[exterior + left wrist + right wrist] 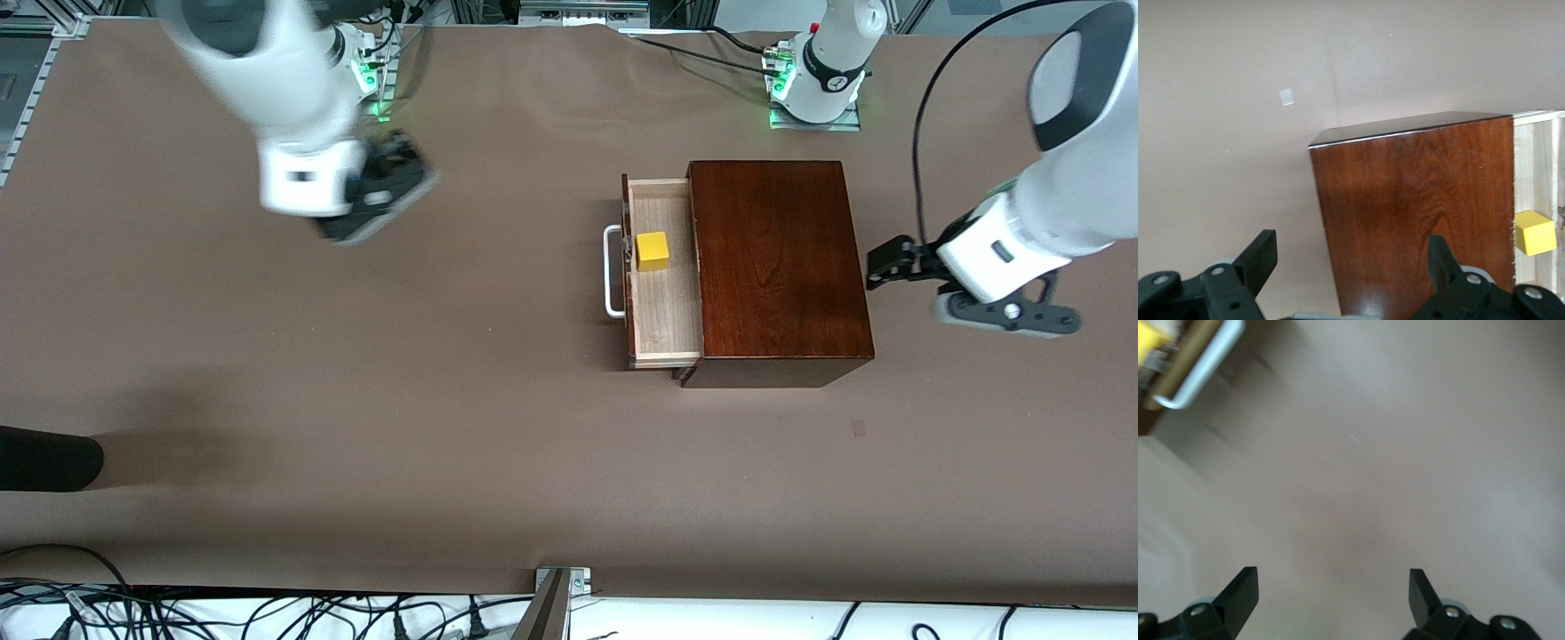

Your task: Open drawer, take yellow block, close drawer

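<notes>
Brown tabletop, open drawer, both arms up in the air.

A brown paper-like sheet covers the tabletop (498,427), with cables along its near edge. The right pincer (373,191) hangs over bare surface toward the right arm's end, fingers spread wide and empty. The drawer (662,271) is pulled out of the wooden box (778,267) toward the right arm's end, its long axis running near to far, white handle (612,271) leading. The yellow block (652,251) sits inside, close to the drawer front. The left pincer (889,264) hovers just beside the box, wide and empty.

Glossy wooden box (778,267); pale raw-wood drawer (662,293); matt table (356,373).
</notes>
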Available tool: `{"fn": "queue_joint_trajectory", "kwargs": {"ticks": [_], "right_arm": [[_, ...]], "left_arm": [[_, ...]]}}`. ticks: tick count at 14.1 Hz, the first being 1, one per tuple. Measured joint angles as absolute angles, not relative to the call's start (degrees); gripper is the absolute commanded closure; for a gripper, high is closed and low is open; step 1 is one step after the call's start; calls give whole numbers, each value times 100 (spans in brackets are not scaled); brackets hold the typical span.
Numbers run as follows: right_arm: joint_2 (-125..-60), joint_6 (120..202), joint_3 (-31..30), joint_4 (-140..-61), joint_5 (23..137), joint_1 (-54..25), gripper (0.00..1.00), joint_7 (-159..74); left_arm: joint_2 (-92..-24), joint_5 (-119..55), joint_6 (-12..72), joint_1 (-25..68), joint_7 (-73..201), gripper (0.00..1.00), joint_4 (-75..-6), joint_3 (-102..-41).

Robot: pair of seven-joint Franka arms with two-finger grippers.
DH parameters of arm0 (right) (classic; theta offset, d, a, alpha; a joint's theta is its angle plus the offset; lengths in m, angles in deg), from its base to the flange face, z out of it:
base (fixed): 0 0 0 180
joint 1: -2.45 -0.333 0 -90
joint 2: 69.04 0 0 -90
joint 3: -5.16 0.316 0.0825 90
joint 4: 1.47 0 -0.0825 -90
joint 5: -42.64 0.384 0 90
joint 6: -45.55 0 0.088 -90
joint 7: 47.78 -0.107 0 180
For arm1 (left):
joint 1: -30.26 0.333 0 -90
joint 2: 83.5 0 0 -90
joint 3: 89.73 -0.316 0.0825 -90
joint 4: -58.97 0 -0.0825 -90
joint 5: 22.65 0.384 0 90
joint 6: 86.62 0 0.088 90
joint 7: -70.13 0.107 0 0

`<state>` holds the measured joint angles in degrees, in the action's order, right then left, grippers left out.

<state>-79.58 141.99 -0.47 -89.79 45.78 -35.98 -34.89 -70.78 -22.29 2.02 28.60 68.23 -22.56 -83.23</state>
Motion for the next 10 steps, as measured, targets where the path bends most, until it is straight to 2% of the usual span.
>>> {"fn": "queue_joint_trajectory", "kwargs": {"ticks": [4, 6, 10], "right_arm": [[-8806, 14653, 391, -8367, 4590, -4437, 0, -3496], [-9377, 15029, 509, -7945, 4590, -4826, 0, -3496], [-10555, 15825, 545, -7057, 4192, -5523, 0, -3299]], "left_arm": [[-8125, -2232, 1403, 2548, 6871, 0, -3588, -9030], [-8349, -2232, 1415, 2558, 6885, 0, -3820, -9144], [-8382, -2232, 1070, 2573, 6908, 0, -3835, -9167]]}}
